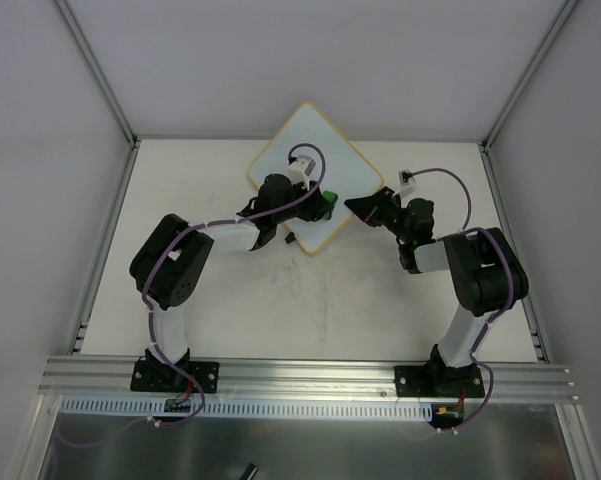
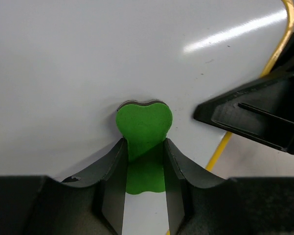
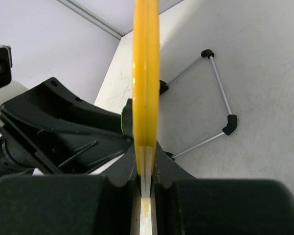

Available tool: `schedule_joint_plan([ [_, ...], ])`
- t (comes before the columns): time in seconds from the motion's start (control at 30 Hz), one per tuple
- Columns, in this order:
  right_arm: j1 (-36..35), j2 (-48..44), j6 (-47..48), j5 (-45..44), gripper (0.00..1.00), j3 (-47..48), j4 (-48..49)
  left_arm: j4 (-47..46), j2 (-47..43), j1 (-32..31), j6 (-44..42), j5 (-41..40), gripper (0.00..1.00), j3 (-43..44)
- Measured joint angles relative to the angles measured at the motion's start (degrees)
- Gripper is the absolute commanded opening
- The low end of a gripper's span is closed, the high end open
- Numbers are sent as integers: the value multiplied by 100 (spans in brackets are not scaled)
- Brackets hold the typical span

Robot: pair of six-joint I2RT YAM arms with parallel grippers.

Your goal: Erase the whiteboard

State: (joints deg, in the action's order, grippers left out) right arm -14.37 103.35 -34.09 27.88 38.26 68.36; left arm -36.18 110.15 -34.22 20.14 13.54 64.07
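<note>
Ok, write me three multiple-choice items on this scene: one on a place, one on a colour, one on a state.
1. Where is the eraser?
A) against the whiteboard surface
B) on the bare table
C) beside the arm bases

2. What colour is the eraser?
A) red
B) green
C) blue

3. How does the right gripper stand?
A) open above the board
B) shut on the whiteboard's edge
C) shut on the eraser

Answers:
1. A. The left wrist view shows it against the white surface, held by the left gripper.
2. B. It is plainly green.
3. B. The yellow frame edge sits clamped between its fingers.
</note>
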Motion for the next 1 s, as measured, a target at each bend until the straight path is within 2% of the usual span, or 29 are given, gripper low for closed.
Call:
schedule_joint_plan([
  [0.4,4,0,2,2,0,-2,0,-33,-68,-155,-260,83,0,-90],
  [0.6,4,0,2,0,0,-2,-2,219,-122,-269,-243,-374,0,-50],
  [0.8,4,0,2,0,0,-2,-2,527,-197,-332,46,-968,0,-42],
  [1.0,2,0,2,2,0,-2,0,754,-175,31,564,-802,0,-15],
])
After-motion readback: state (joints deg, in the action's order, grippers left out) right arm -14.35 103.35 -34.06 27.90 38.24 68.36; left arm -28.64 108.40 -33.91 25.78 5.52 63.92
